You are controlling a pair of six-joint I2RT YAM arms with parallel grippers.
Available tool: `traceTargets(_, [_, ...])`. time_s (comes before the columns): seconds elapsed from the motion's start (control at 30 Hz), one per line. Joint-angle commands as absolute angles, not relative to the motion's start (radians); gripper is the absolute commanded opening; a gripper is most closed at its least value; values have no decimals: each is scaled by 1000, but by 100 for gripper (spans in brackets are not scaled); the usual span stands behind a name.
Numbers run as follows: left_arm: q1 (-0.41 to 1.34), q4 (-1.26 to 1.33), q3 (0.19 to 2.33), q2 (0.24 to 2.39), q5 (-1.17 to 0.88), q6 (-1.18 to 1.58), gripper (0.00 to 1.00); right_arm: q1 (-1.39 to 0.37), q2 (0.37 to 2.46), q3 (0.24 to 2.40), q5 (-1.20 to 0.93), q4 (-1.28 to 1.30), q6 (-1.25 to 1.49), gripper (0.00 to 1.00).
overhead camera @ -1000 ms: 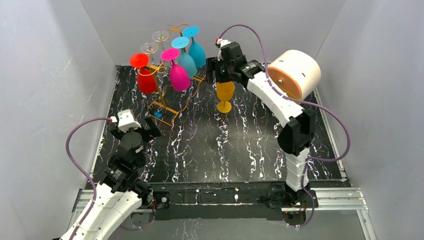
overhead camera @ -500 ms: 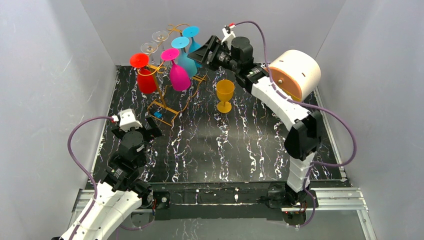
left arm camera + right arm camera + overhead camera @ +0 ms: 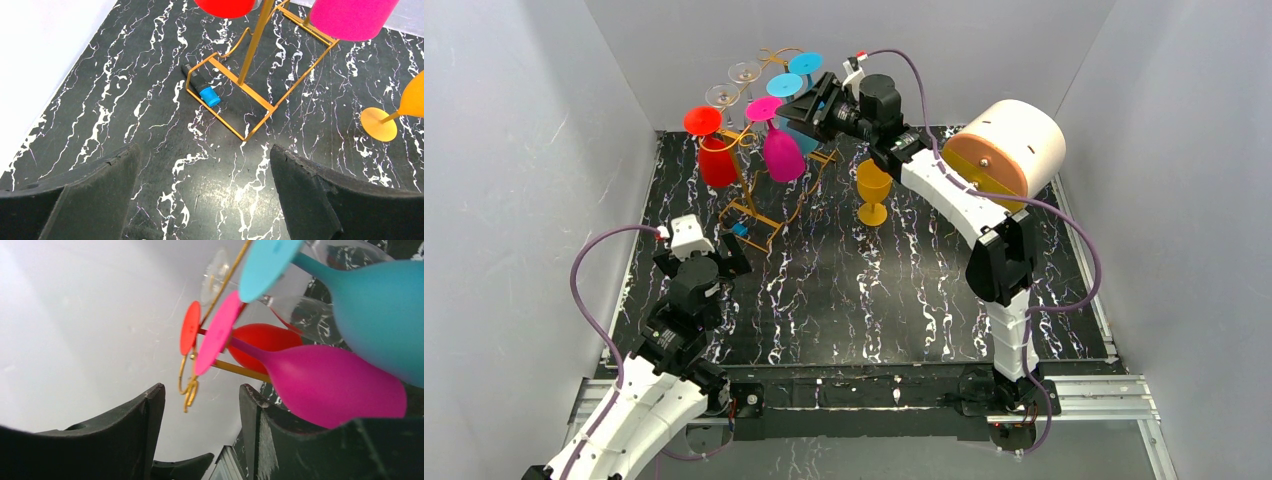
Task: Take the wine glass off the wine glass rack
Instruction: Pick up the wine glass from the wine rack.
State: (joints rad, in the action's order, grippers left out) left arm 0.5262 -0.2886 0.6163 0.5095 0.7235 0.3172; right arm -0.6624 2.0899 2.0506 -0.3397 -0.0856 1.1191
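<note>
The golden wire wine glass rack [image 3: 759, 165] stands at the back left of the table. Red [image 3: 717, 155], magenta [image 3: 782, 150], teal [image 3: 796, 122] and clear [image 3: 744, 72] wine glasses hang upside down on it. An orange glass [image 3: 873, 190] stands upright on the table, right of the rack. My right gripper [image 3: 802, 108] is open and empty, held high beside the teal and magenta glasses. In the right wrist view the magenta glass [image 3: 325, 380] lies just past my right finger [image 3: 255, 425], and the open gap [image 3: 200, 390] holds nothing. My left gripper [image 3: 704, 262] is open and empty, held well above the table in front of the rack.
A small black object with a blue cap [image 3: 202, 89] lies against the rack's rectangular base [image 3: 250, 95]. A large white roll with an orange face [image 3: 1014, 145] sits at the right. Grey walls close in the back and both sides.
My right gripper has left the spot above the orange glass, risen and swung left to the hanging glasses. The orange glass stays standing. My left arm has shifted slightly.
</note>
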Motion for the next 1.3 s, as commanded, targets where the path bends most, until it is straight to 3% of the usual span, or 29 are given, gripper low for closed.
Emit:
traceTargets(0.0, [522,-294,640,515,749,330,98,-668,2098,2131,-322,-158,1132,63])
traceTargets(0.53, [497,-287,640,520,750,327,98,-669,2166,2253,-202,-19,1094,51])
traceTargets(1.07, [470,-272,634,529,664,306,98,-670,2241,2347,-218,-2,1126,35])
traceTargets(1.27, [469,-273,630,529,644,304,98,-671,2247,2361,-224,36,1120,23])
